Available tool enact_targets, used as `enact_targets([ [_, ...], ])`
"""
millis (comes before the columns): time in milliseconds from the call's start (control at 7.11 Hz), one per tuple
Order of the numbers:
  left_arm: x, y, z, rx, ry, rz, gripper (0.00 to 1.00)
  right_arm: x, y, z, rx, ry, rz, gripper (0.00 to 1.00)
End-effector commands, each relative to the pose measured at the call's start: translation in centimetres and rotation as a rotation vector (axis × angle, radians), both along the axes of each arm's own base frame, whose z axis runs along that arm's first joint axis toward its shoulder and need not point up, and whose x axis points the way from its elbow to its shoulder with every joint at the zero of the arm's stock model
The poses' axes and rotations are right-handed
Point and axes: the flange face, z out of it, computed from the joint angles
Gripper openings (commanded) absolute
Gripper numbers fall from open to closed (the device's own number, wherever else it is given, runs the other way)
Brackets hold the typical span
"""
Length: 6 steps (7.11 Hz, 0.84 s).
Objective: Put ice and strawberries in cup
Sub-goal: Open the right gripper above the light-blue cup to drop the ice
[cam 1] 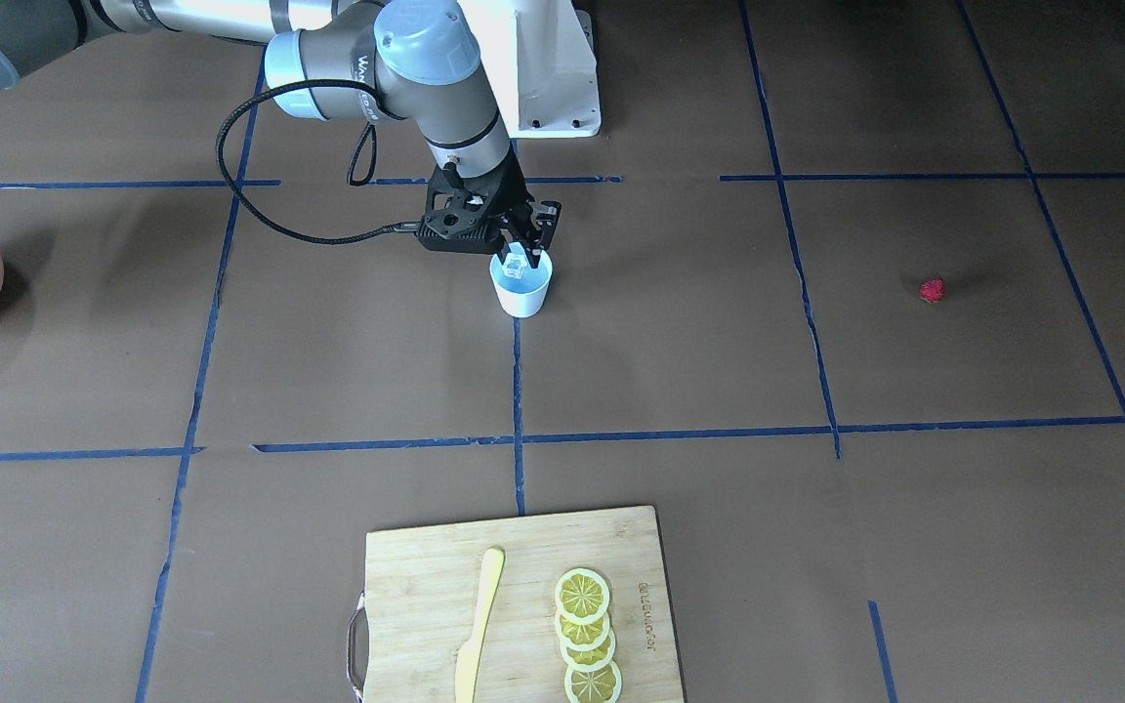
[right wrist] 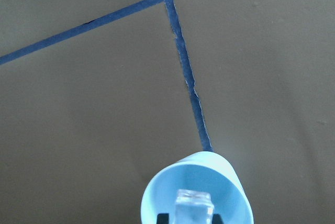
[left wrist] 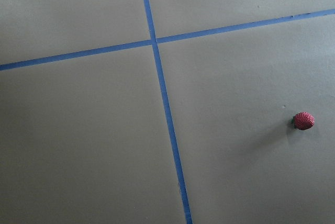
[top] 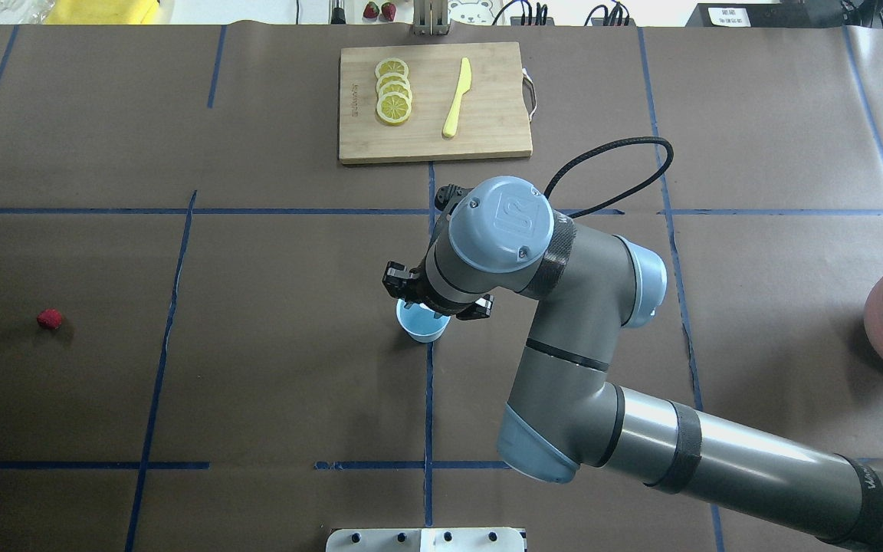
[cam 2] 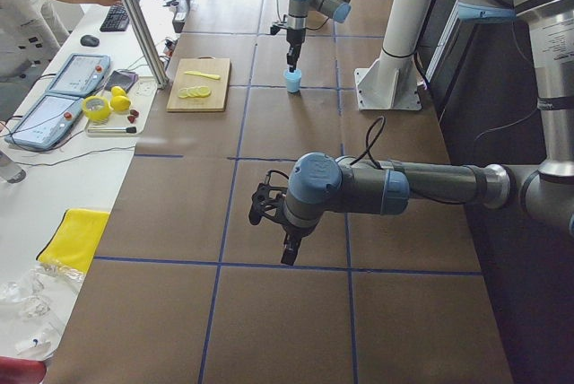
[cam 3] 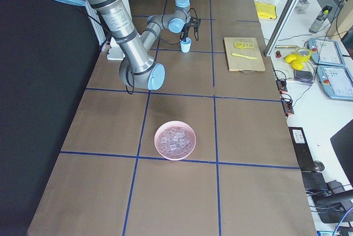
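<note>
The white cup [cam 1: 523, 295] with its pale blue inside stands near the table's middle on a blue tape line. Directly over its mouth, my right gripper [cam 1: 521, 256] is letting go of one clear ice cube [right wrist: 193, 204]; the right wrist view shows the cube just above the cup's blue wall [right wrist: 159, 192]. More ice fills the pink bowl [cam 3: 156, 139]. A lone red strawberry [top: 49, 319] lies far off on my left side, also low right in the left wrist view as the strawberry [left wrist: 303, 121]. My left gripper [cam 2: 285, 254] hangs above the table; it is wide open.
A wooden cutting board [top: 365, 142] with lemon slices [top: 393, 90] and a yellow knife [top: 457, 98] lies at the far edge. The pink bowl [top: 876, 307] is at my right edge. Blue tape lines grid the brown table. A person stands at a side desk.
</note>
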Motion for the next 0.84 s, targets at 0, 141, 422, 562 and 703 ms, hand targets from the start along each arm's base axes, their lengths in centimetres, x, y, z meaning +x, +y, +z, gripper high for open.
enact_targets([
  [0, 0.0, 0.0, -0.1, 0.002, 0.0, 0.0, 1.0, 0.0, 0.1, 0.0, -0.003, 0.0, 0.001, 0.83],
  [141, 0.0, 0.0, -0.1, 0.003, 0.002, 0.0, 1.0, 0.1, 0.1, -0.1, -0.002, -0.002, 0.001, 0.83],
  [422, 0.0, 0.0, -0.1, 0.003, 0.002, 0.0, 1.0, 0.3, 0.1, -0.7, 0.004, -0.016, 0.001, 0.82],
  [562, 0.0, 0.0, -0.1, 0.002, 0.0, 0.0, 1.0, 3.7, -1.9, -1.8, -0.009, -0.05, 0.014, 0.81],
  [703, 0.0, 0.2, 0.1, -0.002, 0.001, 0.0, 1.0, 10.5, -4.7, 0.4, -0.071, -0.082, 0.008, 0.8],
])
